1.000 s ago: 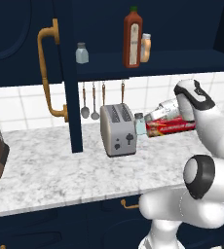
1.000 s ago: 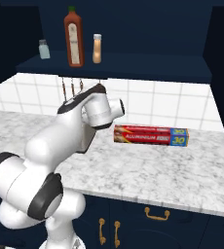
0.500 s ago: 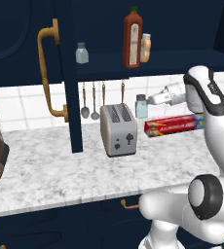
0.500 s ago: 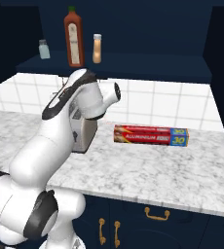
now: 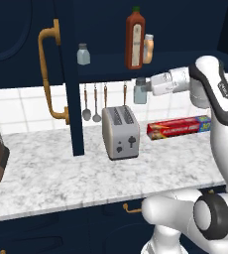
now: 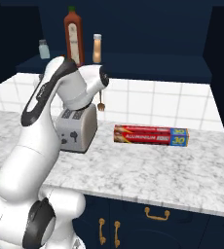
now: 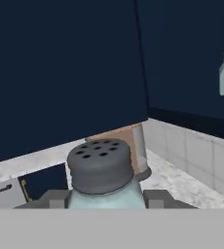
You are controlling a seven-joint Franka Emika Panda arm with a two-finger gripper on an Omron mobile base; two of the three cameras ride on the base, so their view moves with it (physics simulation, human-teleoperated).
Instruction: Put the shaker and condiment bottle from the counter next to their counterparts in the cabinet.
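Above the toaster (image 5: 120, 131), just under the cabinet (image 5: 66, 74) shelf edge, hangs the shaker (image 5: 140, 91), pinched between the gripper (image 5: 144, 89) jaws. Likely trouble: clipping that shelf lip on the way up, or nudging the paler shaker (image 5: 83, 54) and tall bottle (image 5: 135, 38) while setting down. Upright (cap on top, long axis vertical)

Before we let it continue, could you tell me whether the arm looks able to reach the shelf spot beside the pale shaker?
Probably yes: the claw holds the shaker just below the cabinet shelf, and the space right of the pale shaker looks free.
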